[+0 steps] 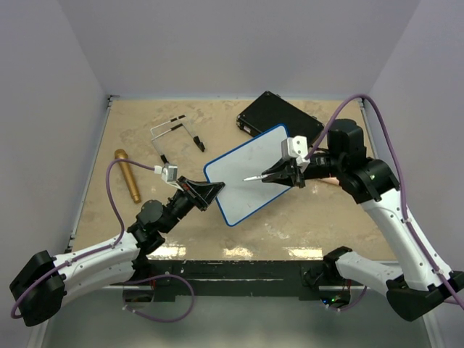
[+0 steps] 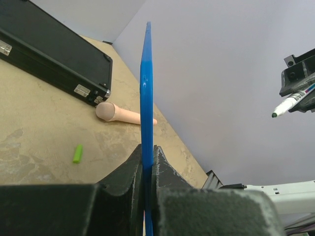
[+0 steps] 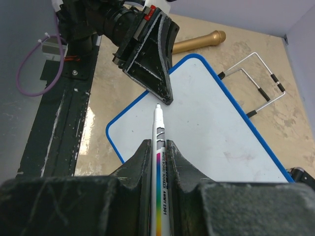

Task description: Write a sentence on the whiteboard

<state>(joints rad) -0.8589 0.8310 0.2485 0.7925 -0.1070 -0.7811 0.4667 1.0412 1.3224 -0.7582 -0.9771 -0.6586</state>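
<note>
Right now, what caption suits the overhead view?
Left hand clamps the blank whiteboard; right hand poises a marker above it.

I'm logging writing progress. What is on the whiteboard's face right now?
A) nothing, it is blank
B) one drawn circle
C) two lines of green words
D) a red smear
A: the whiteboard shows a bare white face in the right wrist view, with the marker in the right end effector poised over it.

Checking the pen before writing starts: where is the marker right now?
Top view, right of centre: the marker is clamped in the right gripper, its tip over the whiteboard that the left gripper holds by its edge.
</note>
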